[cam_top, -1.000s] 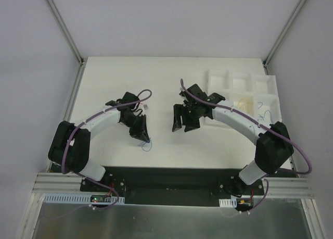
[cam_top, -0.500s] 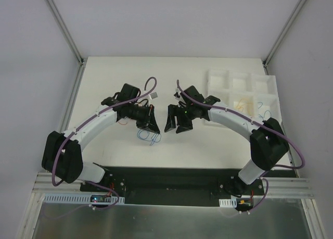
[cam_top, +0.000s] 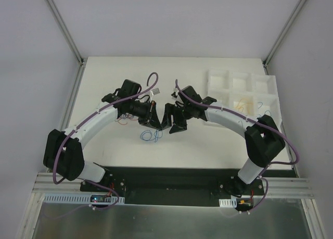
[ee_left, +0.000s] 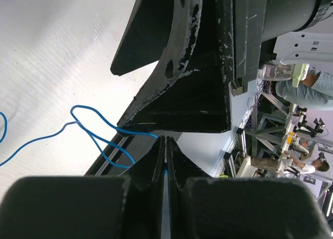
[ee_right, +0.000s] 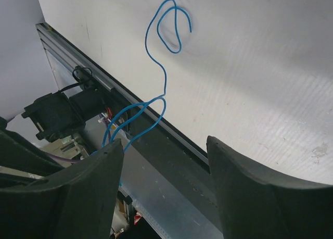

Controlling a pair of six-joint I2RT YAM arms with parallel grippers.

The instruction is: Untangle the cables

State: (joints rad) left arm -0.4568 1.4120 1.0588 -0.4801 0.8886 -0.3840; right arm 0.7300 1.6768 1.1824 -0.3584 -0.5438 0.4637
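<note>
Looking down from above, the left gripper (cam_top: 155, 120) and right gripper (cam_top: 172, 123) meet tip to tip over the middle of the white table (cam_top: 208, 145), with a blue cable (cam_top: 150, 136) curled in small loops on the table just near of them. A thin red cable (cam_top: 123, 120) lies beside the left arm, and a white compartment tray (cam_top: 242, 83) sits at the far right. From the left wrist, the left gripper (ee_left: 165, 154) has its fingers pressed together, pinching the blue cable (ee_left: 92, 125), which runs off to the left in loops over the table; the right gripper's dark fingers (ee_left: 182, 67) fill the space just beyond. From the right wrist, the right gripper (ee_right: 165, 143) stands spread, and the blue cable (ee_right: 165, 77) runs from a loop on the table toward its left finger.
</note>
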